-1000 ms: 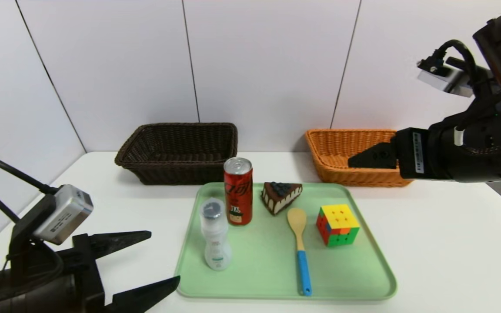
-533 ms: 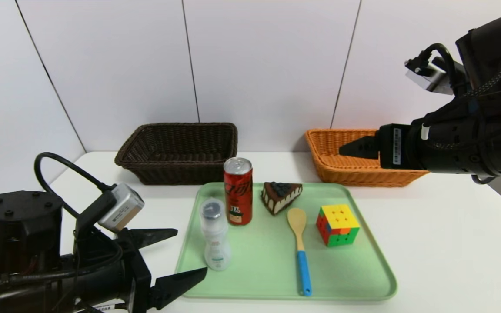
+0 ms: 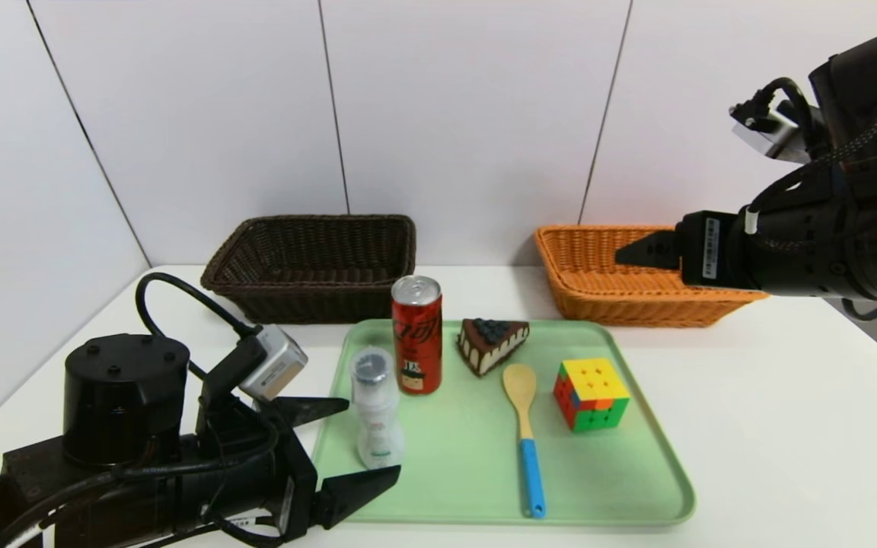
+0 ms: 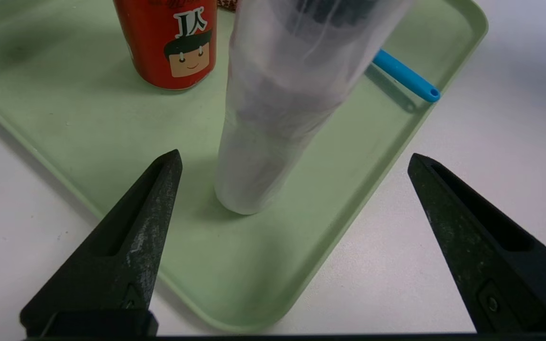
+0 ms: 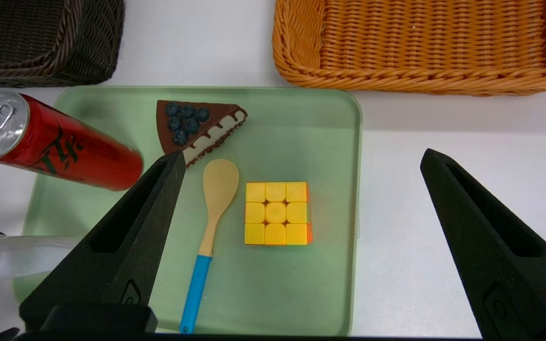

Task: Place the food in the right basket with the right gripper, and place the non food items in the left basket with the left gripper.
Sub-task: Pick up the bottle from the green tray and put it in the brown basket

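On the green tray (image 3: 636, 457) stand a translucent white bottle (image 3: 376, 415) and a red can (image 3: 417, 335). A chocolate cake wedge (image 3: 492, 342), a blue-handled wooden spoon (image 3: 524, 426) and a puzzle cube (image 3: 591, 394) lie beside them. My left gripper (image 3: 374, 437) is open, low at the tray's near left corner. The bottle (image 4: 277, 118) stands just ahead of its tips, untouched, with the can (image 4: 168, 42) behind it. My right gripper (image 5: 301, 152) is open and empty, high above the cube (image 5: 277, 213). From there I also see the cake (image 5: 195, 125) and the spoon (image 5: 216, 189).
The dark brown basket (image 3: 313, 262) sits at the back left of the white table and the orange-tan basket (image 3: 598, 293) at the back right, both behind the tray. A white wall stands close behind them. Bare table lies right of the tray.
My left arm has advanced to the right toward the tray, bringing its open fingers up to the bottle. My right arm has shifted slightly and risen a little over the tray.
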### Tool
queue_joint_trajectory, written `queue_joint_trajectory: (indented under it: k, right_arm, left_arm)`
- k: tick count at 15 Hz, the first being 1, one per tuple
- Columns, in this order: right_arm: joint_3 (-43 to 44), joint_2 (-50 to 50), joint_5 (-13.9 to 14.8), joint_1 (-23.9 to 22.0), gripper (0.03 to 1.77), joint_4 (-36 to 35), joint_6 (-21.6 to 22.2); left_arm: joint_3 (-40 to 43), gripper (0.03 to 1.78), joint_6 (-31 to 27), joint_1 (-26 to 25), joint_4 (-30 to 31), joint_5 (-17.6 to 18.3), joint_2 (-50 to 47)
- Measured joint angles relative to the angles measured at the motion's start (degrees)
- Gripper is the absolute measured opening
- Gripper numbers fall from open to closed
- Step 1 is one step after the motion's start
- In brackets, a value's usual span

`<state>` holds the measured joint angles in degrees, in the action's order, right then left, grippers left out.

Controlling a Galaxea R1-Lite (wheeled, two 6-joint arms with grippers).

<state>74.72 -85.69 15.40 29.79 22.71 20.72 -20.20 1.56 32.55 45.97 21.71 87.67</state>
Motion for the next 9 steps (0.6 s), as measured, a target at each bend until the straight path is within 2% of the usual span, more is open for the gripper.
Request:
queue_joint_trajectory:
  k: [3,9]
  right_arm:
    - [-0.4,0.5,-0.2,-0.1,1.71,0.0,0.0]
    - [-1.6,1.4,-0.2,-0.1,1.71,0.1,0.0]
  left_arm:
    - [-1.4,1.69,0.0,0.2,1.8,-0.1,2.9]
    - [-2.0,1.69,0.3,0.4,9.7,-0.2,8.5]
